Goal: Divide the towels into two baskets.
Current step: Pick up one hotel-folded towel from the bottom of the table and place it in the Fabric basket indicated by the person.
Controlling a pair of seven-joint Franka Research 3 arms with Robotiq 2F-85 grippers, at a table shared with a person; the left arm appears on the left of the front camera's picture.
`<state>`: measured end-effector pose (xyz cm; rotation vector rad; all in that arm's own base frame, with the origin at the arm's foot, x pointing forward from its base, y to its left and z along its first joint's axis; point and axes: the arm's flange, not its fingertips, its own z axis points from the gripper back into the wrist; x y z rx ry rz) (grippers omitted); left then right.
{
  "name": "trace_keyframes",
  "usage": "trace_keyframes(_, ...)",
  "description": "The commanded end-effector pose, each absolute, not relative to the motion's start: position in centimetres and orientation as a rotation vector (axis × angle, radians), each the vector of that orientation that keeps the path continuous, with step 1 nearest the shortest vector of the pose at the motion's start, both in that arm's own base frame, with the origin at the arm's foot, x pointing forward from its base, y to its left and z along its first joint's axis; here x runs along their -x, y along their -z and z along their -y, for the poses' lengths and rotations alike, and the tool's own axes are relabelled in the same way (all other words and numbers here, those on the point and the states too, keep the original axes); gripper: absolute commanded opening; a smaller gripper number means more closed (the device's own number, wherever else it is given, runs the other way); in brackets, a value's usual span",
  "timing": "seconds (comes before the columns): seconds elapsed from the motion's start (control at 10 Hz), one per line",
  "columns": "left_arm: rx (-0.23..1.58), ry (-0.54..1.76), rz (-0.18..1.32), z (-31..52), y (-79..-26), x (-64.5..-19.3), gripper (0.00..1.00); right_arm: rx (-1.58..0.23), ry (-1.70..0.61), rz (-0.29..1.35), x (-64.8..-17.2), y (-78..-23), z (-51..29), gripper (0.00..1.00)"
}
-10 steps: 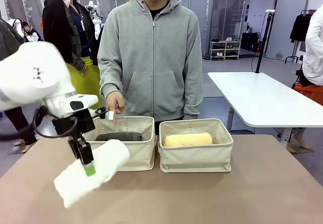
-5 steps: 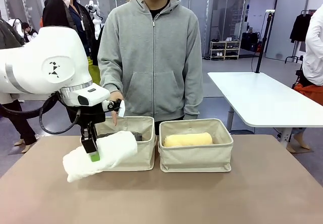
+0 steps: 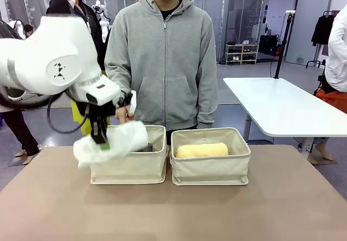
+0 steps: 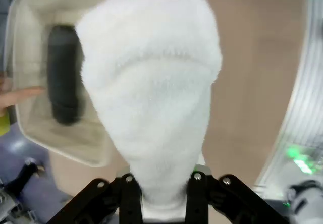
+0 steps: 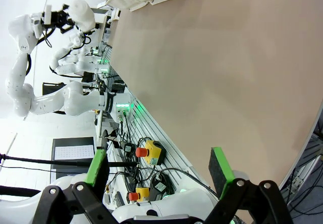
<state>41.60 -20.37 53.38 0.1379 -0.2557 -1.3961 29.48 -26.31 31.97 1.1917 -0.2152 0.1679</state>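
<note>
My left gripper [image 3: 102, 141] is shut on the white towel [image 3: 111, 141], a thick roll that hangs tilted over the left rim of the left basket [image 3: 129, 167]. In the left wrist view the white towel [image 4: 151, 103] rises from between my fingers, with the left basket [image 4: 30, 128] beside it and the dark grey towel [image 4: 64, 75] lying inside. The pale yellow towel [image 3: 202, 150] lies in the right basket [image 3: 210, 170]. My right gripper [image 5: 159, 171] stands open over bare table, nothing between its green pads.
A person in a grey hoodie [image 3: 162, 62] stands right behind the baskets, one hand [image 3: 122, 114] near my left gripper, its fingers [image 4: 20, 94] at the basket's rim. The brown table [image 3: 217, 214] lies bare in front of the baskets. A white table [image 3: 282, 108] stands at back right.
My left arm has lifted the white towel from low over the table's front left, up and back to the left basket's rim. The person's pointing hand has stayed at the left basket.
</note>
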Motion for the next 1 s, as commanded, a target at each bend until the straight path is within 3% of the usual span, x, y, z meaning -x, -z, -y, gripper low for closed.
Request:
trace_keyframes(0.0,-0.284,1.458,0.348,20.6,-55.6,-48.3,0.33,-1.178,-0.165,0.207,-29.1,-32.2,26.2,1.00)
trace_keyframes(0.3,-0.306,1.616,0.275,21.8,-54.3,-57.3,0.33,-1.178,-0.165,0.207,-29.1,-32.2,26.2,1.00)
trace_keyframes(0.8,-0.235,1.686,0.103,22.5,-47.8,-61.2,0.33,-1.178,-0.165,0.207,-29.1,-32.2,26.2,1.00)
trace_keyframes(0.9,-0.225,1.693,0.079,22.8,-46.9,-61.3,0.47,-1.178,-0.165,0.207,-29.1,-32.2,26.2,1.00)
